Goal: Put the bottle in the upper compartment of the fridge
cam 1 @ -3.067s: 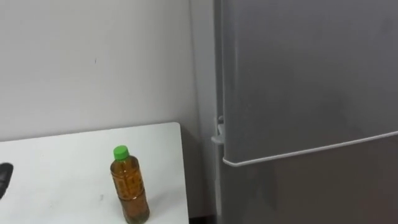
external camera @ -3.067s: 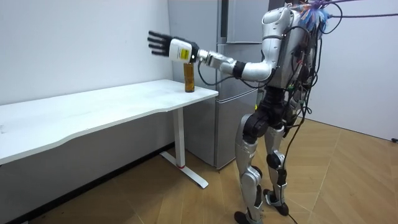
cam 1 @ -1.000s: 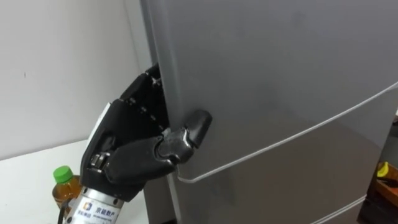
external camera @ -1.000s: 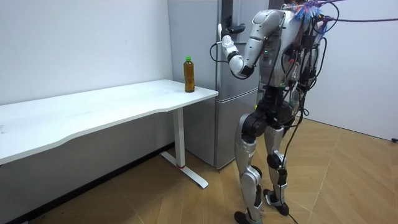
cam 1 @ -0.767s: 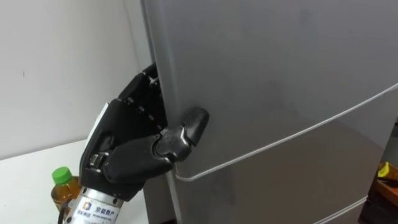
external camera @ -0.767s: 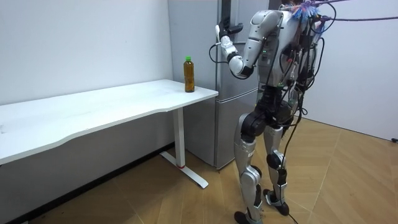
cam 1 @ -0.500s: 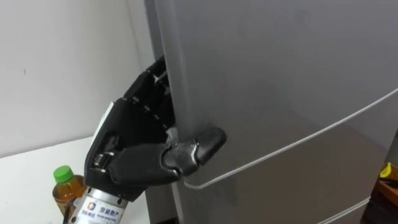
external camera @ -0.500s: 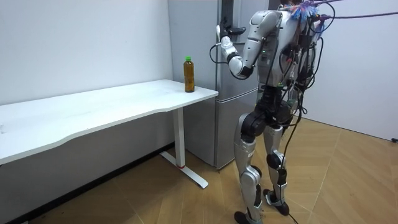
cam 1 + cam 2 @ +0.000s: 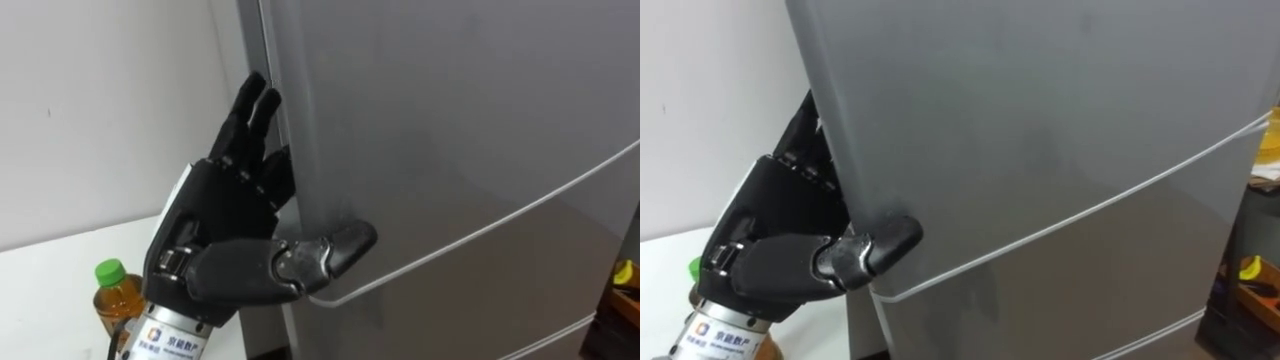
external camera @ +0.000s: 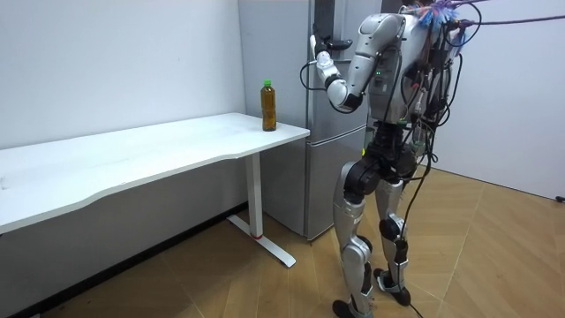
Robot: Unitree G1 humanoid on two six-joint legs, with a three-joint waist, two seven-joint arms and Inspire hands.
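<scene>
Now the fingers (image 9: 251,108) of your left hand (image 9: 215,235) lie straight along the fridge door (image 9: 450,150) edge; the upright bottle (image 9: 117,298) stands lower left of that door.

Fridge door (image 9: 450,120): grey metal, smooth, satin sheen.
Left hand (image 9: 215,230): black plastic, slightly glossy.
Bottle (image 9: 112,300): clear plastic, glossy.
Table (image 10: 132,159): white top, smooth, matt.
Floor (image 10: 494,256): wood, low sheen.
</scene>
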